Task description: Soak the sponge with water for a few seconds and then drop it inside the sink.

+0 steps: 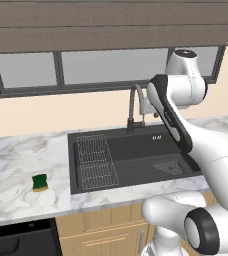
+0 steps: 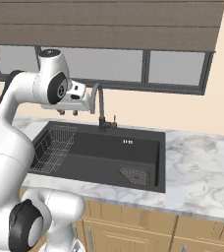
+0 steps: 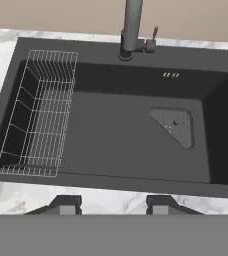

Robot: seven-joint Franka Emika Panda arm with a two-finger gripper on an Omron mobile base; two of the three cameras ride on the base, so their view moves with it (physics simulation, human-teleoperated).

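Far left on the marble table (image 1: 16, 165): sponge (image 1: 40, 182), green top over yellow, lying flat, well apart from the sink (image 1: 136, 135) and from the hand. Next, just inside the sink's left wall: wire rack (image 1: 95, 162), standing along that side. Behind the basin, at the middle of its back rim: dark curved faucet (image 1: 134, 107), with a small lever (image 3: 155, 34) just beside its base. Toward the basin's right, on the floor: drain plate (image 1: 167, 167). Above the sink, near the faucet's spout: hand (image 2: 68, 112), pointing downward, fingertips (image 3: 65, 205) set apart with nothing between them, wide open.
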